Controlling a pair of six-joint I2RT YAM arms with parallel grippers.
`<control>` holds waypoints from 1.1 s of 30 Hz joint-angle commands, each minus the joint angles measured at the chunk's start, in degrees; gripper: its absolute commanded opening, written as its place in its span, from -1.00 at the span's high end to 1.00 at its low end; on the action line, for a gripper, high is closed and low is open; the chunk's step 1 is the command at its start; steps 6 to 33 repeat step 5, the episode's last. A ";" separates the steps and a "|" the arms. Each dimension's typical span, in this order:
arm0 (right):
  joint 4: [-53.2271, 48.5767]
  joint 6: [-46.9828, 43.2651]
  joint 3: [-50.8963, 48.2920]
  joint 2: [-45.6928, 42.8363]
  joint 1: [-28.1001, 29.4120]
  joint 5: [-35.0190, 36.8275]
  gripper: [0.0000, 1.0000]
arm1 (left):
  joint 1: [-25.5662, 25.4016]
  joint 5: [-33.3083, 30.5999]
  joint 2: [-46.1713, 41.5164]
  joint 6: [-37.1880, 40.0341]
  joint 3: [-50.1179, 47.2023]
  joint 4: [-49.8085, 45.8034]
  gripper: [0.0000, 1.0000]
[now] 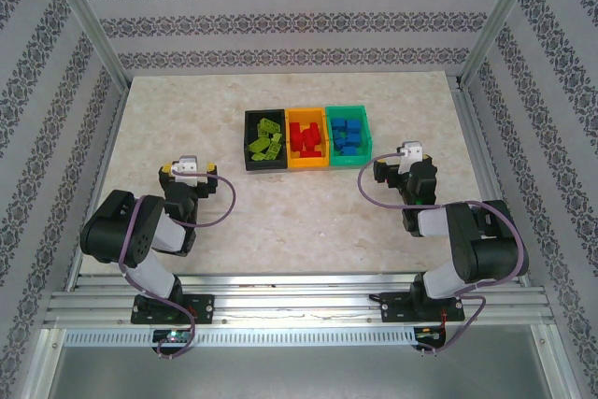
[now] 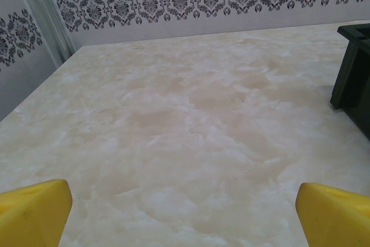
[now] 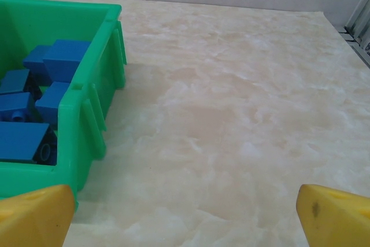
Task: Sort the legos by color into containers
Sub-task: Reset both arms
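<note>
The left end effector and right end effector gape wide, empty (legos sit colour-sorted in containers).

Three joined bins stand at twelve o'clock on the bench; bare surface lies open from three round through six to nine o'clock. Patterned walls close the sides.

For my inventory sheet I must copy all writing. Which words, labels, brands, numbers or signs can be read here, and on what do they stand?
None can be read.
Black plastic bin, orange-yellow plastic bin, green plastic bin: no lettering visible.
Small plastic bricks inside: any marks too small to tell.
Striped wallpaper: ornament, no letters.
</note>
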 commanded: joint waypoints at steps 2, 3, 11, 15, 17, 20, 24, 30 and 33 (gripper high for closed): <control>0.06 1.89 2.42 0.42 -1.41 -2.45 -0.96 | -0.32 1.11 0.58 0.74 -0.45 3.72 -0.99; -0.06 1.91 2.42 0.43 -1.46 -2.49 -0.96 | -0.25 1.09 0.58 0.74 -0.42 3.78 -0.99; -0.04 1.89 2.42 0.47 -1.40 -2.39 -0.96 | -0.28 1.07 0.66 0.72 -0.42 3.73 -0.99; -0.04 1.89 2.42 0.47 -1.40 -2.39 -0.96 | -0.28 1.07 0.66 0.72 -0.42 3.73 -0.99; -0.04 1.89 2.42 0.47 -1.40 -2.39 -0.96 | -0.28 1.07 0.66 0.72 -0.42 3.73 -0.99; -0.04 1.89 2.42 0.47 -1.40 -2.39 -0.96 | -0.28 1.07 0.66 0.72 -0.42 3.73 -0.99; -0.04 1.89 2.42 0.47 -1.40 -2.39 -0.96 | -0.28 1.07 0.66 0.72 -0.42 3.73 -0.99; -0.04 1.89 2.42 0.47 -1.40 -2.39 -0.96 | -0.28 1.07 0.66 0.72 -0.42 3.73 -0.99; -0.04 1.89 2.42 0.47 -1.40 -2.39 -0.96 | -0.28 1.07 0.66 0.72 -0.42 3.73 -0.99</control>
